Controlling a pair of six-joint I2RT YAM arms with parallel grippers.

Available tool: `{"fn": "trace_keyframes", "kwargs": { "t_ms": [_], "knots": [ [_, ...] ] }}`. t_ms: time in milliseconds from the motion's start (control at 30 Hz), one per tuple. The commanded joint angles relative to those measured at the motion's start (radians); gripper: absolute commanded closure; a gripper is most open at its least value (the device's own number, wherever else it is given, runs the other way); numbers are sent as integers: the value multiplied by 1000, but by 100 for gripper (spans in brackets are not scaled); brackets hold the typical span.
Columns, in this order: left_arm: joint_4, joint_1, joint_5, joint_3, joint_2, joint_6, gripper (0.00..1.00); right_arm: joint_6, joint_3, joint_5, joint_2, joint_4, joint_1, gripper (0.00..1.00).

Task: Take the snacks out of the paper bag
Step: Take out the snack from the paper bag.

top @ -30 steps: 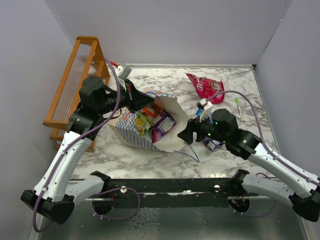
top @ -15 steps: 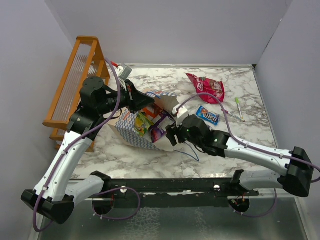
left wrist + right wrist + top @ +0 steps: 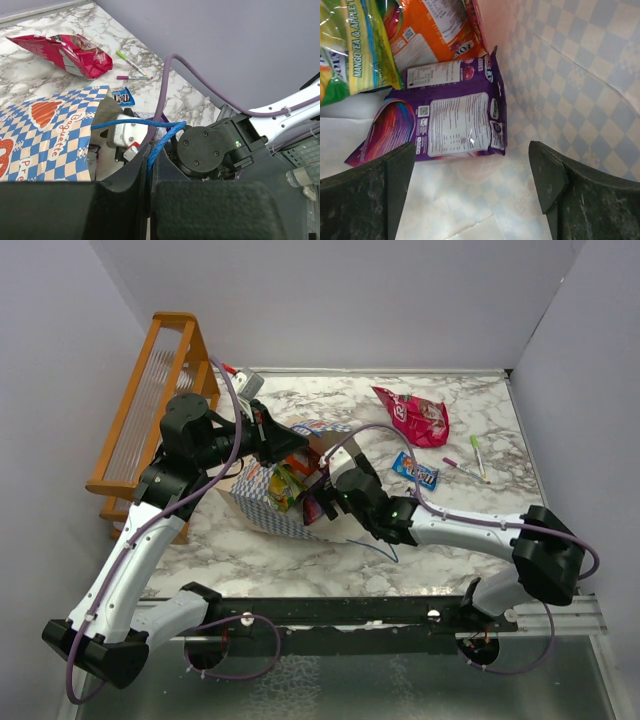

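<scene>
Now the left claw [image 3: 150, 169] clenches the blue cord [image 3: 131, 123] of the paper bag [image 3: 47, 140]; the right claw [image 3: 471, 160], spread wide inside, faces the purple packet [image 3: 457, 125] at centre frame.

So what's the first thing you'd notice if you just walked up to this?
The checkered paper bag lying on its side in the middle of the table, with the right pincer open inside its mouth, just over a purple packet. The left pincer pinches the bag's blue cord. A big pink-red packet lies out at the far right.
</scene>
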Motion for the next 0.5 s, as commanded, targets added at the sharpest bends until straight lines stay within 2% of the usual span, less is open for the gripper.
{"fn": "trace_keyframes", "kwargs": {
  "t_ms": [0,233,400,467],
  "knots": [
    [-2,-7,1,24,-28,13,100,-29,33,93,65,135,-3,0],
    [-12,-7,-1,32,-30,17,100,43,52,81,163,142,-41,0],
    [-4,-7,1,29,-26,12,100,97,65,52,237,149,-55,7],
    [-4,-7,1,29,-24,13,100,119,75,26,264,143,-56,15]
  ]
}}
